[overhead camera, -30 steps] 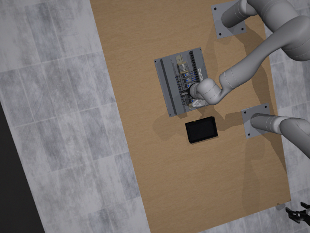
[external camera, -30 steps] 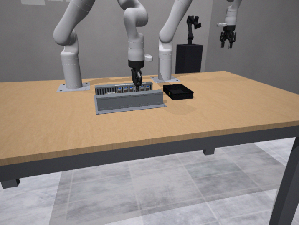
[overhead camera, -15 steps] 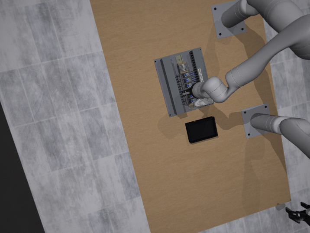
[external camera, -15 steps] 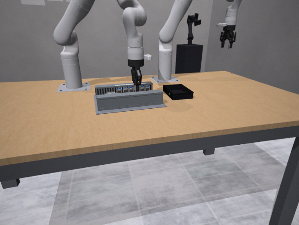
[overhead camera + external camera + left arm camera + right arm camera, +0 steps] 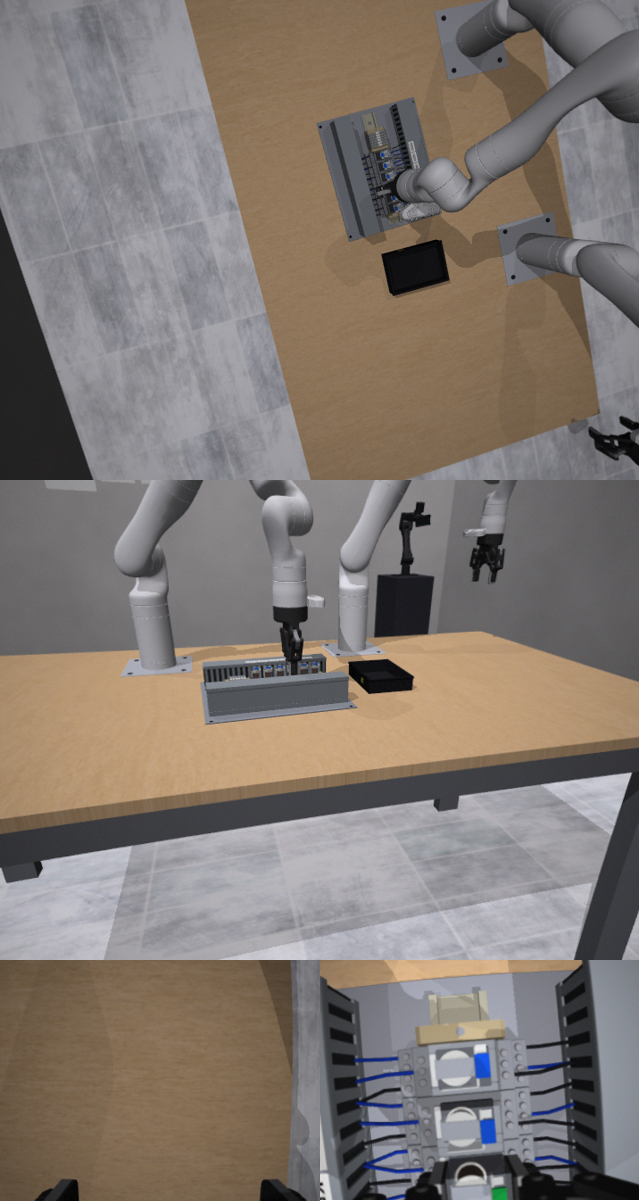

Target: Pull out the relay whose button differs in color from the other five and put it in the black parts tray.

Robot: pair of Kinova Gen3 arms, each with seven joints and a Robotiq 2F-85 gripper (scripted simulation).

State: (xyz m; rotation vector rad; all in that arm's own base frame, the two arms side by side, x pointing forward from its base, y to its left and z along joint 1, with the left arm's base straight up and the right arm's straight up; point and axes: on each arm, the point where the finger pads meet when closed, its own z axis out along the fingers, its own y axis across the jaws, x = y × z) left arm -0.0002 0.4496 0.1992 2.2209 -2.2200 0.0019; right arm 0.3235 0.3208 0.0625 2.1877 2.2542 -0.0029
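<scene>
1. The right end effector (image 5: 383,191) (image 5: 293,666) (image 5: 477,1176) pointed down into the relay row, its fingers clamped on the green-button relay (image 5: 463,1192).
2. That relay stood in the row, with three blue-button relays (image 5: 385,165) (image 5: 267,671) on one side and two on the other. Whether it had lifted at all, I could not tell.
3. In the right wrist view, the end relay (image 5: 455,1067) and its neighbour (image 5: 461,1130) sat in line with blue buttons showing; neither looked tipped.
4. Blue and black wires (image 5: 383,1059) ran from both sides of the row toward the slotted ducts (image 5: 582,1072).
5. The relay panel (image 5: 408,111) (image 5: 278,714) (image 5: 535,1005) lay flat on the desk (image 5: 336,360) (image 5: 154,748) (image 5: 180,1072) (image 5: 535,969).
6. The black parts tray (image 5: 386,273) (image 5: 390,685) sat near one end of the panel, apart from it, with no relay inside.
7. The left end effector (image 5: 614,441) (image 5: 484,577) (image 5: 170,1191) hung well apart from the panel, fingers spread, holding nothing.
</scene>
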